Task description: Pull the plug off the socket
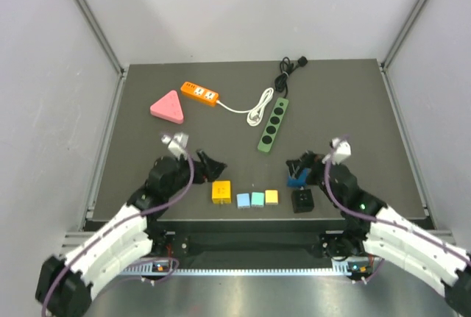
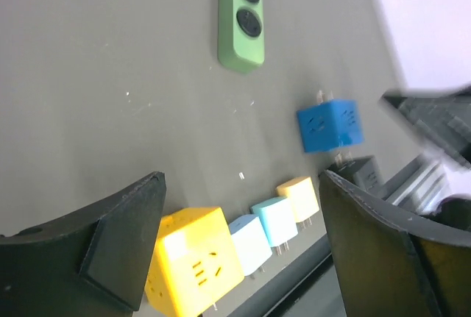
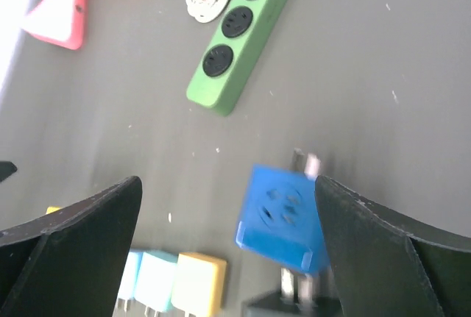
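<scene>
A blue plug cube [image 3: 283, 218] with metal prongs lies tilted and blurred beside a black socket cube [image 3: 294, 306] near the front right of the table. Whether the two touch I cannot tell. My right gripper [image 3: 228, 183] stands open above the blue plug, which sits close to the right finger [image 3: 368, 243] with a wide gap on the left. From above, the blue plug [image 1: 296, 179] is just behind the black cube [image 1: 302, 201], under the right gripper [image 1: 298, 166]. My left gripper [image 2: 243, 184] is open, with a yellow socket cube [image 2: 193, 258] low between its fingers.
A row of small light-blue [image 1: 243, 200], teal [image 1: 257, 198] and yellow [image 1: 271, 196] adapters lies beside the yellow cube [image 1: 221, 190]. Farther back are a green power strip [image 1: 272, 123], an orange strip [image 1: 199, 93] with a white cord [image 1: 257, 107], and a pink triangle [image 1: 168, 107].
</scene>
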`<state>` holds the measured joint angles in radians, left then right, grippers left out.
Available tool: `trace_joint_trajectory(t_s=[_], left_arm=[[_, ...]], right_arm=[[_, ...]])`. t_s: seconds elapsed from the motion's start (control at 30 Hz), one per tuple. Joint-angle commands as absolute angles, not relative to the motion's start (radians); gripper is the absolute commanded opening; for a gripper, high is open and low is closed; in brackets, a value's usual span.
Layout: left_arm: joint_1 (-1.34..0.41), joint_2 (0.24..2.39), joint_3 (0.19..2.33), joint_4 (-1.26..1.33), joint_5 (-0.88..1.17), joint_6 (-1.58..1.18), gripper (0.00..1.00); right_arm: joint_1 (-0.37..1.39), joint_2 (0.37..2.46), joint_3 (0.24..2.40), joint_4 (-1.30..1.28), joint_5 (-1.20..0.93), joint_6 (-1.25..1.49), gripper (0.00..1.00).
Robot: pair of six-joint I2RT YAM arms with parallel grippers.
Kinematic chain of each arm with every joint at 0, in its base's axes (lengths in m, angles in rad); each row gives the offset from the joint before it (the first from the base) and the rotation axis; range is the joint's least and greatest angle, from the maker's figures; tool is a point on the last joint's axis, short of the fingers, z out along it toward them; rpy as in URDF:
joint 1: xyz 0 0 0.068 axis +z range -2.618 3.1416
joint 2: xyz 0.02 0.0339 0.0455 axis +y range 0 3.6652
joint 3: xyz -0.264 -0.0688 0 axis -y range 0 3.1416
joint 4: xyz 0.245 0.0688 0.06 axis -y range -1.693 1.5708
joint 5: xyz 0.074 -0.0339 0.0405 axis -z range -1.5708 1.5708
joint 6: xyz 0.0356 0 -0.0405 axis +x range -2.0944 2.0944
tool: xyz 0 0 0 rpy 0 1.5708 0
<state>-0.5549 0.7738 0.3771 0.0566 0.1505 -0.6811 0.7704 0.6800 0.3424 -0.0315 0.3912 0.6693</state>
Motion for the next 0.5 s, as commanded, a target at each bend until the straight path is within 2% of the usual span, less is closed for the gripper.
trace_joint_trajectory(t_s=[0.0,0.13,0.33,0.47], left_arm=[[-0.551,0.567,0.221,0.209,0.045,-0.848,0.89],[-0.549,0.346,0.056,0.195,0.044,-0.949,0.9],[-0.549,0.016,-0.066,0.068,0.106,-1.032,0.91],[-0.551,0.08,-0.129,0.21,0.219,-1.09,0.91]], right_arm=[[0.776,0.458,0.201,0.088,0.4,0.751,1.0],[0.775,0.139,0.14,-0.119,0.478,0.888,1.0],[0.775,-0.078,0.081,-0.268,0.451,0.965,1.0],[0.775,-0.11,0.039,-0.327,0.456,1.054,1.0]])
